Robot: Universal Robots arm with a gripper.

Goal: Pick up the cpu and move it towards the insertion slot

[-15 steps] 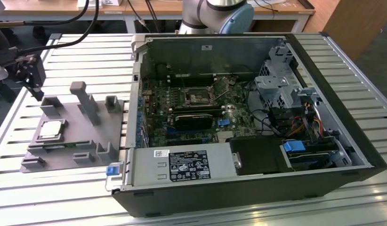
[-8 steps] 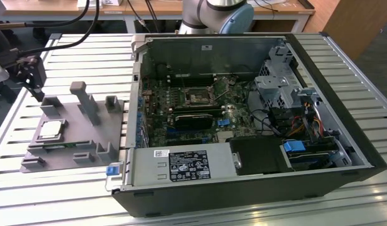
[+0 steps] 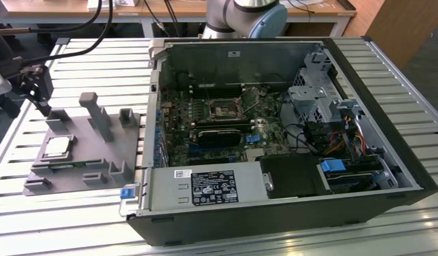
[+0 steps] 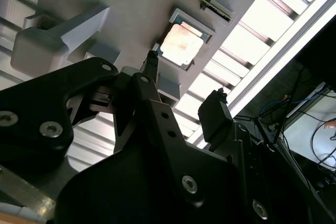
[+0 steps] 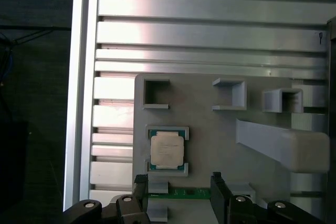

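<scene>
Cpu (image 5: 167,150) sits flat in a shallow square nest on the grey fixture plate (image 5: 210,129), silver top up with a thin pale and green rim around it, and nothing is touching it. From where I stand the gripper (image 5: 178,188) hangs above the plate pointing down. Its two dark fingers (image 5: 218,190) are spread apart with nothing between them, just beside the cpu's nest and over a narrow green strip (image 5: 184,194) lying in a groove of the plate. In the second wrist view the same spread shows from a slant: the gripper (image 4: 184,87) is bare, one finger tip near the cpu (image 4: 181,44) and the other out over the bright table slats. A tall grey post (image 4: 58,32) rises from the fixture plate (image 4: 121,3) on the far side. The exterior view takes in more of the room. The cpu (image 3: 57,146) and fixture plate (image 3: 76,170) lie on the slatted metal table (image 3: 389,69) at the exterior view's left, with the gripper (image 3: 41,104) poised over the plate's green strip. The arm's pale base (image 3: 248,16) stands behind an open computer case (image 3: 276,224). Inside that case, on the green board, is the insertion slot (image 3: 225,110), well apart from the cpu.
</scene>
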